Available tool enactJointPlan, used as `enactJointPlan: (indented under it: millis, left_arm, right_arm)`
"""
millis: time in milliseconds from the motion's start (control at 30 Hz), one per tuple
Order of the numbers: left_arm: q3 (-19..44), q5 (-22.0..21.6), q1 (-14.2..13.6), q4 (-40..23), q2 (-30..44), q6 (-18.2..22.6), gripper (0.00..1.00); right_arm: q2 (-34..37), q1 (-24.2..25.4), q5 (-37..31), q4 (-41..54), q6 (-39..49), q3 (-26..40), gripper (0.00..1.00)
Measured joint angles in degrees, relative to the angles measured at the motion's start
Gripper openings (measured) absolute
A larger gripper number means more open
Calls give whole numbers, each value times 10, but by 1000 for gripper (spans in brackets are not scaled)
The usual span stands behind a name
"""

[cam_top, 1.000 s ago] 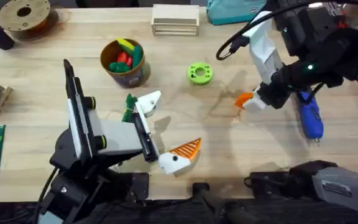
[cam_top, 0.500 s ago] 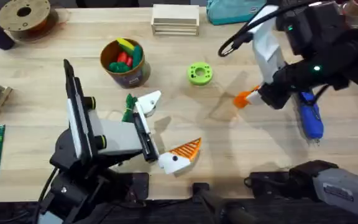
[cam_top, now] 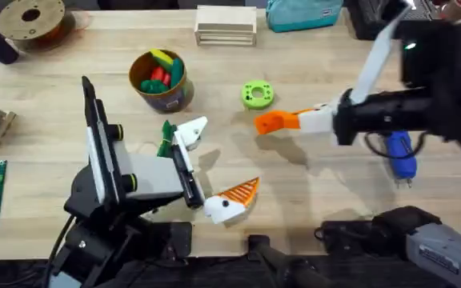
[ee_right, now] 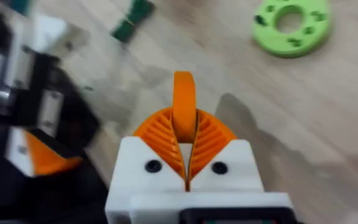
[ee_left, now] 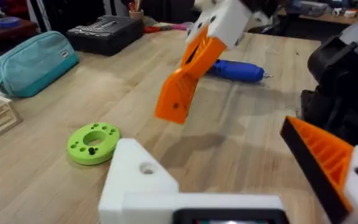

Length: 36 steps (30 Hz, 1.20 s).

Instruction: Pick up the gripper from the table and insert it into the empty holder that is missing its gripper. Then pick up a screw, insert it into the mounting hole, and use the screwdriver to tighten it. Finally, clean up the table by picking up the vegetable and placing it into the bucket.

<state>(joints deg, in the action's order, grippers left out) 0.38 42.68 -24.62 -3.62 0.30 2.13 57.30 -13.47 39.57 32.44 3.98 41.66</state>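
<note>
My right gripper (cam_top: 294, 121) is shut on the small orange gripper (cam_top: 269, 122) and holds it in the air, pointing left over the table (cam_top: 326, 196). In the right wrist view the orange gripper (ee_right: 183, 107) stands upright between my ribbed pads (ee_right: 161, 138). My left gripper (cam_top: 218, 162) is open; its far mount is the bare white holder (cam_top: 192, 130), its near mount bears an orange finger (cam_top: 240, 191). The left wrist view shows the holder (ee_left: 137, 180) below the hanging orange gripper (ee_left: 180, 87). The green vegetable (cam_top: 166, 138) lies beside the holder. The blue screwdriver (cam_top: 399, 152) lies under my right arm. The bucket (cam_top: 161, 81) holds red, yellow and green toys.
A bright green ring disc (cam_top: 256, 94) lies just beyond the held piece. A small slatted wooden box (cam_top: 226, 25) and a teal pouch (cam_top: 301, 13) sit along the far edge, and a filament spool (cam_top: 32, 20) is at the far left.
My right gripper has swung left and turned level, carrying the orange gripper from beside the screwdriver towards the left arm's holder. The left arm has not moved.
</note>
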Motion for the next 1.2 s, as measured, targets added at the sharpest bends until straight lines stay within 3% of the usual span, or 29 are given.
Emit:
enactJointPlan:
  millis: [233, 567, 733, 1000, 1200]
  left_arm:
    - [0, 0, 0, 0, 0, 0, 988]
    - [0, 0, 0, 0, 0, 0, 987]
    - [0, 0, 0, 0, 0, 0, 987]
    - [0, 0, 0, 0, 0, -1, 987]
    - [0, -1, 0, 0, 0, -30, 987]
  right_arm:
    - [71, -6, 155, -134, -251, -47, 19]
    - [148, -64, 254, -263, -434, -48, 19]
    - [155, -75, 281, -347, -495, -48, 19]
    - [157, -75, 293, -355, -530, -48, 19]
    - [165, -75, 292, -381, -541, -48, 19]
